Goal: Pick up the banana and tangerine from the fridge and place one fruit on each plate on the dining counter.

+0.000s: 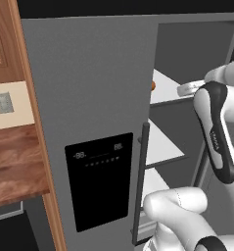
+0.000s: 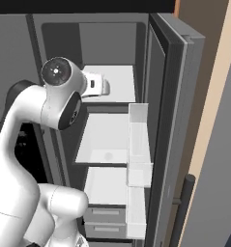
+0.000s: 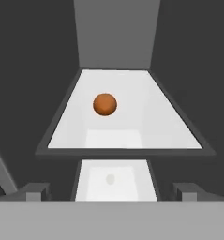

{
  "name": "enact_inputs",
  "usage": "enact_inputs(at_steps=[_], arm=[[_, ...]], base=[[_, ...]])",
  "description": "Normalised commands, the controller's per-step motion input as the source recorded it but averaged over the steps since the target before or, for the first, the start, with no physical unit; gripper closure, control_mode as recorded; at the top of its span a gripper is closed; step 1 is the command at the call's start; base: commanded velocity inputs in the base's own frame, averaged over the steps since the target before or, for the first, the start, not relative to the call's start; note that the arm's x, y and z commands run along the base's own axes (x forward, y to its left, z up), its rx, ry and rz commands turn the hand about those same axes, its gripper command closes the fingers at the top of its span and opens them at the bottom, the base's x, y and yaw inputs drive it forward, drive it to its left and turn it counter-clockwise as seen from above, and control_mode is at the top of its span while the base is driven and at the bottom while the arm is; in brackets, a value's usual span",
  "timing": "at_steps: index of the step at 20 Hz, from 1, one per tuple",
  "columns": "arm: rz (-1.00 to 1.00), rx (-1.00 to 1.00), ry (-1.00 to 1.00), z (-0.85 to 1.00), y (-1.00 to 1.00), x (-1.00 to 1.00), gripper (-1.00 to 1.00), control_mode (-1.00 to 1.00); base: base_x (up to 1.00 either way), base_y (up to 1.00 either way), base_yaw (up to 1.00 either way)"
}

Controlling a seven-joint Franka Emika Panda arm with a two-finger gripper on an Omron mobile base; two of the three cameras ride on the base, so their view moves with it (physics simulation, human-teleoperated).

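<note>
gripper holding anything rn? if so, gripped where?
Nothing held. The gripper is open, its fingers apart and bare, short of the tangerine, which sits untouched on the upper fridge shelf.

In the left base view the fridge (image 1: 89,98) door hides nearly all of the tangerine (image 1: 153,86), leaving an orange sliver at the door's edge, and the arm (image 1: 214,127) covers only parts of the shelves to the sliver's right. In the right base view the arm (image 2: 59,103) hides the left of the top shelf (image 2: 118,82). The fridge's bottom is cut off.
</note>
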Motion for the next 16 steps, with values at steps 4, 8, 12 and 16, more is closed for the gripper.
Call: enact_inputs(at_steps=[4, 8, 12, 16], arm=[[0.03, 0.0, 0.07, 0.01, -0.07, 0.47, -1.0, -1.0], [0.02, 0.0, 0.06, -0.01, 0.0, 0.41, -1.0, -1.0], [0.01, 0.0, 0.03, -0.04, 0.0, 0.49, -1.0, -1.0], [0.0, 0.0, 0.03, -0.09, 0.0, 0.52, -1.0, -1.0]], base=[[0.0, 0.0, 0.0], [0.0, 0.0, 0.0], [0.0, 0.0, 0.0], [0.0, 0.0, 0.0]])
